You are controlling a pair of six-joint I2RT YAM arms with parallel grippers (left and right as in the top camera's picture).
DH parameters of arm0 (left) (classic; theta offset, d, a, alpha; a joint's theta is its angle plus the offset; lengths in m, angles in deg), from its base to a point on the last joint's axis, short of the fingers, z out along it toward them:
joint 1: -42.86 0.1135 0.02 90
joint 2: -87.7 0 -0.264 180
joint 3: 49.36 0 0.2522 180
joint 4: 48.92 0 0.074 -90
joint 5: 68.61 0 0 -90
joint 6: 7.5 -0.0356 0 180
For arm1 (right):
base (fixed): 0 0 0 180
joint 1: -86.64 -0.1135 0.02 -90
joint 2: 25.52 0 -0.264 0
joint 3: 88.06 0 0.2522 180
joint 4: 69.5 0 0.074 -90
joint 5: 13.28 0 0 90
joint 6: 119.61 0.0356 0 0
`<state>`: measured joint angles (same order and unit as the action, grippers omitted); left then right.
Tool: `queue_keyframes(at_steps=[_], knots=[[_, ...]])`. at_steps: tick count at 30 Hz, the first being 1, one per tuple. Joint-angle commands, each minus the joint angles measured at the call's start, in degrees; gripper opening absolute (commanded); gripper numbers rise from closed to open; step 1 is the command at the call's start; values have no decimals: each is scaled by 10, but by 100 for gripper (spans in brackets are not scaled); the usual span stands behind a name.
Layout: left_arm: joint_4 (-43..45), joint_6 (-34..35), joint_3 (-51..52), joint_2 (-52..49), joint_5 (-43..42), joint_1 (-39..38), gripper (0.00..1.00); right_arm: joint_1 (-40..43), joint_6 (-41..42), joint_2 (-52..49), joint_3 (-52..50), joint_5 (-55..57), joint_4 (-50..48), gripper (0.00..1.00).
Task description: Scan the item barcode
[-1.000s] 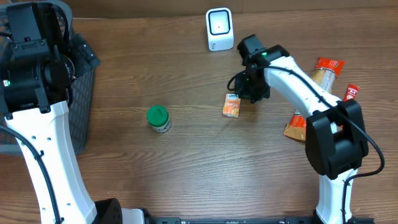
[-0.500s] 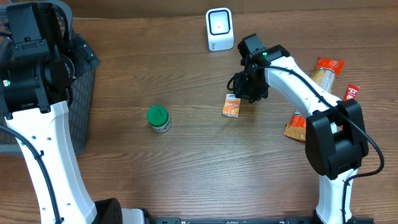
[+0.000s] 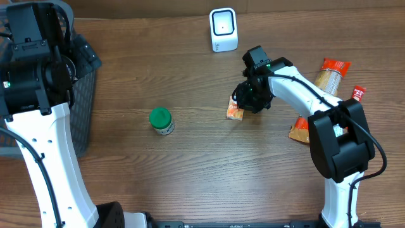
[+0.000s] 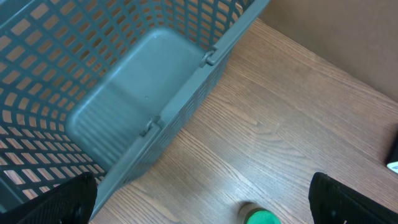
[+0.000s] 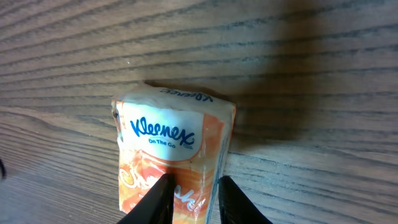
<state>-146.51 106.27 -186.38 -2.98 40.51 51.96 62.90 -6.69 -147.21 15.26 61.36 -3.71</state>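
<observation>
Right fingers [image 5: 155,200] lowered onto tissue pack [image 5: 168,134], not yet pinching it, left fingers [image 4: 351,202] spread wide.

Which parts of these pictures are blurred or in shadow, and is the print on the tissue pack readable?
Right wrist view: the tissue pack is sharp, its Kleenex print readable; the fingertips below are soft; a dark shadow lies on the table upper right. Left wrist view: the basket is clear, the corner fingers blurred. Overhead view: even light, no strong glare.
</observation>
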Motion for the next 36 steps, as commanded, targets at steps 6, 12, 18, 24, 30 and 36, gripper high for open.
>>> queue_keyframes(at_steps=[6, 12, 18, 24, 30, 36], knots=[[0, -5, -6, -4, 7, 2, 100, -1, -4, 18, -4, -8, -6, 27], [0, -5, -6, -4, 7, 2, 100, -1, -2, 18, -21, -9, -19, 30], [0, -5, -6, -4, 7, 2, 100, -1, -2, 18, -77, -30, -74, 5], [0, -5, -6, -4, 7, 2, 100, 11, -32, 38, -57, -30, -53, 4], [0, -5, -6, -4, 7, 2, 100, 28, -80, 115, -21, -29, -18, 4], [0, -5, -6, -4, 7, 2, 100, 47, -90, 153, 0, -28, -20, 4]])
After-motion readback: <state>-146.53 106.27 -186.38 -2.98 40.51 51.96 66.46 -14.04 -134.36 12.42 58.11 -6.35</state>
